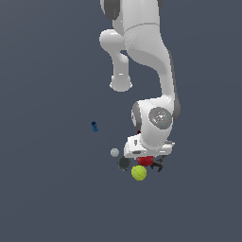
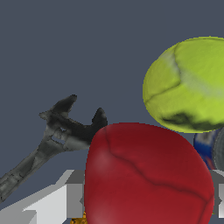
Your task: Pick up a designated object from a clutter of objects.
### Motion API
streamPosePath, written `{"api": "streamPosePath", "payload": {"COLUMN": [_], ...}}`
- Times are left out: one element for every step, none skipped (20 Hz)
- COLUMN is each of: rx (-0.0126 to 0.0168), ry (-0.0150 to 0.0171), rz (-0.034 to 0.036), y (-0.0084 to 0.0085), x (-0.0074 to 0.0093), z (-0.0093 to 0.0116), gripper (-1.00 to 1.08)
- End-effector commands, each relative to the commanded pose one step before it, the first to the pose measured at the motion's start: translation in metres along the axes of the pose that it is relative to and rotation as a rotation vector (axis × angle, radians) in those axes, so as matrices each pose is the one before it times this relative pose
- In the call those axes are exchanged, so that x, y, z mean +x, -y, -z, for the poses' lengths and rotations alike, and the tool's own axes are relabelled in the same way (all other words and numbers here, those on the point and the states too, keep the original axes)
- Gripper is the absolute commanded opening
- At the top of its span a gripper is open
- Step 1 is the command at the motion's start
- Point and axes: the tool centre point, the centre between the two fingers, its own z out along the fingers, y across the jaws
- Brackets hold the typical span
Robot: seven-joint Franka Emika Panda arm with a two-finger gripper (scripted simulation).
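Observation:
The glossy red apple [image 2: 148, 175] fills the space between my gripper's fingers [image 2: 72, 194], which lie against its two sides. In the exterior view the apple [image 1: 145, 160] shows just under my gripper [image 1: 146, 158], low over the clutter. The yellow-green tennis ball [image 1: 139, 173] [image 2: 188, 85] lies right beside the apple. The black wrench [image 2: 57, 135] [image 1: 157, 166] lies on its other side. The grey disc [image 1: 124, 163] and the small grey ball [image 1: 115, 152] sit towards the exterior view's left. A sliver of the dark red cup [image 1: 138, 132] shows behind the arm.
A small blue piece [image 1: 94, 126] lies apart from the cluster, towards the exterior view's left. Orange [image 2: 78, 217] and blue [image 2: 203, 146] bits show beside the apple. The arm's wrist [image 1: 158, 118] hangs straight over the cluster. The floor is dark grey.

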Motion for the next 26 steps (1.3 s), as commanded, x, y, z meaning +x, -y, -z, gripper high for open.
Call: {"api": "streamPosePath", "payload": {"rx": [-0.00005, 0.0, 0.00002, 0.0, 0.0, 0.0, 0.0, 0.0, 0.0, 0.0, 0.0, 0.0, 0.0, 0.0, 0.0, 0.00046, 0.0, 0.0, 0.0, 0.0, 0.00048, 0.0, 0.0, 0.00047, 0.0, 0.0], "ry": [-0.00059, 0.0, 0.00048, 0.0, 0.0, 0.0, 0.0, 0.0, 0.0, 0.0, 0.0, 0.0, 0.0, 0.0, 0.0, -0.00016, 0.0, 0.0, 0.0, 0.0, -0.00003, 0.0, 0.0, -0.00008, 0.0, 0.0], "rz": [-0.0005, 0.0, 0.00049, 0.0, 0.0, 0.0, 0.0, 0.0, 0.0, 0.0, 0.0, 0.0, 0.0, 0.0, 0.0, 0.00007, 0.0, 0.0, 0.0, 0.0, 0.0001, 0.0, 0.0, 0.00009, 0.0, 0.0], "y": [-0.0003, 0.0, 0.00029, -0.00016, -0.00048, -0.0008, -0.00112, -0.00145, -0.00178, -0.00212, -0.00247, -0.00282, -0.00316, -0.00348, -0.00378, -0.00407, -0.00434, -0.00461, -0.00485, -0.00509, -0.00531, -0.00546, -0.00554, -0.0056, -0.00559, -0.0056], "x": [0.00039, 0.0, -0.00035, 0.00002, 0.00005, 0.00009, 0.00012, 0.00016, 0.0002, 0.00024, 0.00028, 0.00032, 0.00036, 0.00041, 0.00045, 0.00047, 0.00053, 0.00057, 0.00061, 0.00065, 0.00069, 0.00073, 0.00076, 0.00077, 0.00081, 0.00083], "z": [-0.00077, 0.0, 0.0007, 0.0003, 0.00091, 0.00152, 0.00214, 0.00276, 0.0034, 0.00406, 0.00473, 0.00541, 0.00606, 0.00668, 0.00728, 0.00796, 0.00839, 0.00891, 0.00941, 0.00989, 0.01037, 0.01064, 0.01081, 0.01095, 0.01094, 0.01095], "gripper": [-1.0, -1.0, -1.0, -1.0, -1.0, -1.0, -1.0, -1.0, -1.0, -1.0, -1.0, -1.0, -1.0, -1.0, -1.0, -1.0, -1.0, -1.0, -1.0, -1.0, -1.0, -1.0, -1.0, -1.0, -1.0, -1.0]}}
